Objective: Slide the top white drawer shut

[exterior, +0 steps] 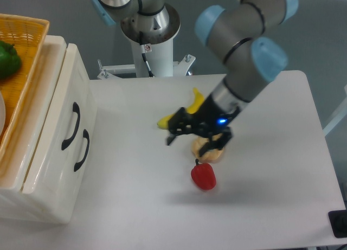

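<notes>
Jaws spread, holding nothing; gripper (174,132) hangs above the table (282,152), over the banana (187,110) and near the red pepper (204,176). The top white drawer (68,93) sits at far left, its front flush with the lower drawer (81,168); we judge it closed. To finish well, we should lift clear of the produce without brushing it and leave the handles alone.

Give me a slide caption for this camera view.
Top white drawer shut; open hand above the table near banana and red pepper.
</notes>
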